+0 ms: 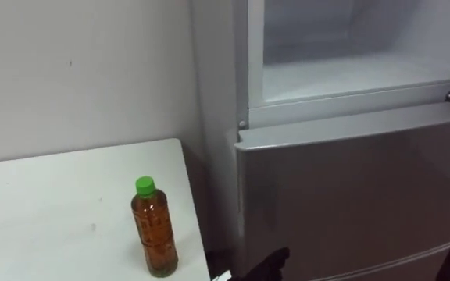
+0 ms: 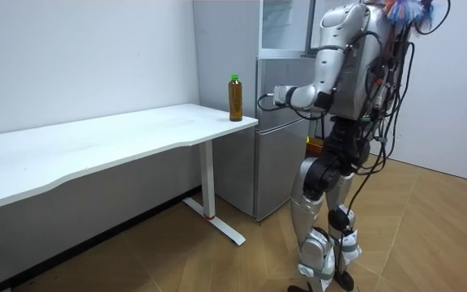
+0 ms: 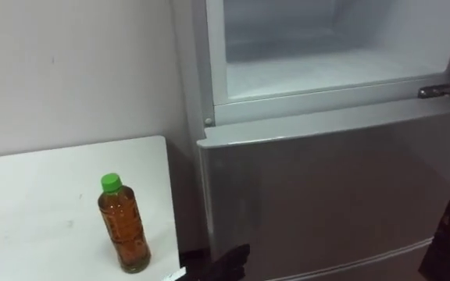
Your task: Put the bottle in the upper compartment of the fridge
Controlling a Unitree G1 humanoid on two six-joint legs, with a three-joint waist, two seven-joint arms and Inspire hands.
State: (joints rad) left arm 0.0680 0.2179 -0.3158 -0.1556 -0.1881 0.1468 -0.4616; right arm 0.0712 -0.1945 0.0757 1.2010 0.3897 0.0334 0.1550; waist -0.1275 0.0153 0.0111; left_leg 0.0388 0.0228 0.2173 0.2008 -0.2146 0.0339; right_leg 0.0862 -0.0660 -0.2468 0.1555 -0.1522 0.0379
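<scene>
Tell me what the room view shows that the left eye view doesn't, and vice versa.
Room view: the robot standing before the fridge, more of the table with its leg, the wooden floor. Left eye view: the inside of the open upper compartment. Both: the bottle upright on the table corner beside the fridge, with the left hand on its fridge side, apart from it.

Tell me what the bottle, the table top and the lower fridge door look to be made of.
Green-capped bottle of brown liquid: clear plastic, probably; the liquid shows through its walls. White table top: smooth matt laminate or painted board, it seems. Grey lower fridge door: painted or brushed metal, by its soft sheen.
</scene>
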